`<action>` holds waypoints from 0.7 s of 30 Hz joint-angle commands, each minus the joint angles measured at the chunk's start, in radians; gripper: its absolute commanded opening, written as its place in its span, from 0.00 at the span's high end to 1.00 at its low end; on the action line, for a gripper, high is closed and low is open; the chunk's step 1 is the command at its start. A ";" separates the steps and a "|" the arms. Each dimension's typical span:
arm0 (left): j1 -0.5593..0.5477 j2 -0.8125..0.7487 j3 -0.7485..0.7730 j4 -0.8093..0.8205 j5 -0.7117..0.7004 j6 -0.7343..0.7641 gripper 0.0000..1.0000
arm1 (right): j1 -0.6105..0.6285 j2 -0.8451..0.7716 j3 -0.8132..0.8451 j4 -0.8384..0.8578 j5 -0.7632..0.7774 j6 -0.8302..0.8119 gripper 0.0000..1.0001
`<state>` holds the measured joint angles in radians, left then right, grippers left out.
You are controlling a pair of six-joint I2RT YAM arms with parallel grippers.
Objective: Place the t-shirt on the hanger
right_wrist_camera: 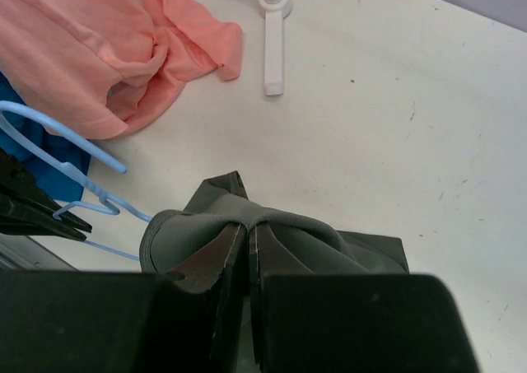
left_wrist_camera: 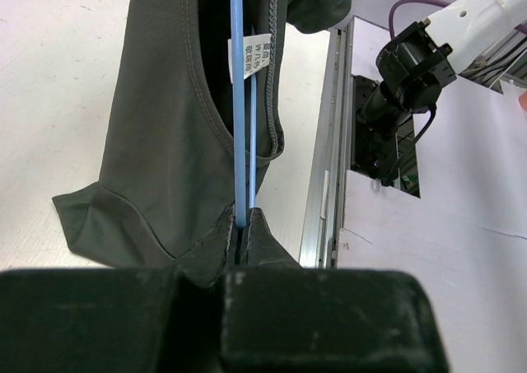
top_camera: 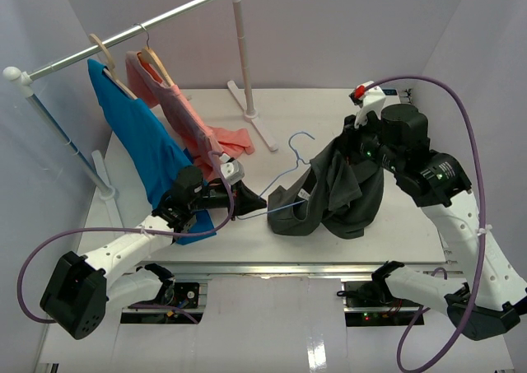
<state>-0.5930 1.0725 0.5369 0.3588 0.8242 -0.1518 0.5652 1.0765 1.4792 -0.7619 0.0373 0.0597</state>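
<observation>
The dark grey t-shirt lies bunched right of the table's centre. Its top is lifted by my right gripper, which is shut on a fold of the cloth. The thin light-blue hanger lies to the shirt's left, its hook pointing away from me. My left gripper is shut on the hanger's wire. That wire runs up into the shirt's neck opening beside the white label. In the right wrist view the hanger enters the collar on the left.
A clothes rack stands at the back left, with a bright blue garment and a salmon-pink garment on wooden hangers. Its white foot rests on the table behind the hanger. The table's metal front rail lies just below the shirt.
</observation>
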 commanded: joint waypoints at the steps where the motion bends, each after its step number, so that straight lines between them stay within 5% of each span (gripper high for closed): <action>1: -0.007 -0.033 0.009 0.043 0.044 0.024 1.00 | 0.003 0.033 0.041 -0.023 -0.024 -0.015 0.91; 4: -0.008 -0.039 0.011 0.047 0.074 0.021 1.00 | 0.004 0.054 0.034 -0.023 -0.022 -0.020 0.86; 11: -0.008 -0.044 -0.010 0.090 0.079 -0.008 1.00 | 0.004 0.106 0.143 -0.106 -0.119 -0.055 0.46; 17: -0.008 -0.049 -0.005 0.068 0.047 -0.001 1.00 | 0.004 0.006 0.089 -0.083 -0.227 -0.137 0.30; 21: -0.008 -0.053 -0.006 0.072 0.050 -0.006 1.00 | 0.003 -0.095 -0.019 -0.018 -0.352 -0.239 0.28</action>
<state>-0.5947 1.0522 0.5302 0.3893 0.8602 -0.1581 0.5652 1.0896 1.5323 -0.8521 -0.1615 -0.0588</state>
